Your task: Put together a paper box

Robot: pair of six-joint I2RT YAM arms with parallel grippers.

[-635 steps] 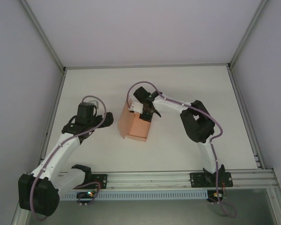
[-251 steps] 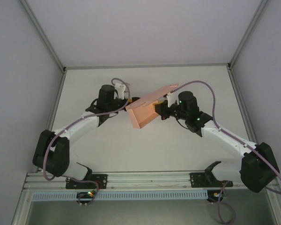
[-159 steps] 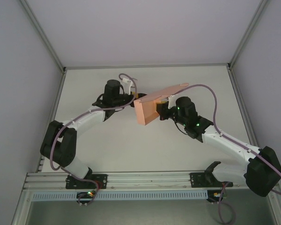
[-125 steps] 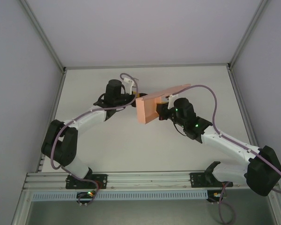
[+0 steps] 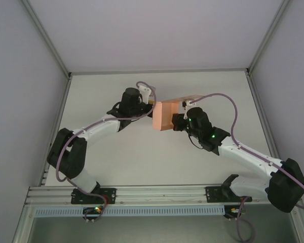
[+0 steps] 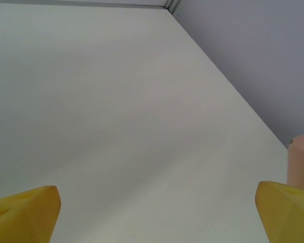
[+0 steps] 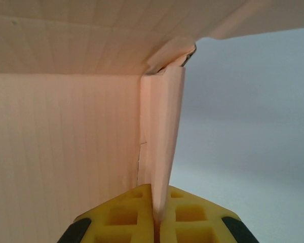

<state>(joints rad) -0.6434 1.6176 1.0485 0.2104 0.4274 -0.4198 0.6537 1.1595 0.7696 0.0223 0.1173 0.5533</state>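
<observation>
Right gripper pinched the paper box by one thin folded edge, seemingly light, crushable card best held at creases, while left gripper gaped empty alongside.

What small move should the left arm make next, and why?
Probably ease the open left gripper sideways to the paper box and close on its near wall. The right gripper is shut on one thin card panel, and the box's edge sits just beside the left gripper's finger.

Plain white table between grey walls; near its middle the paper box, contact unclear
</observation>
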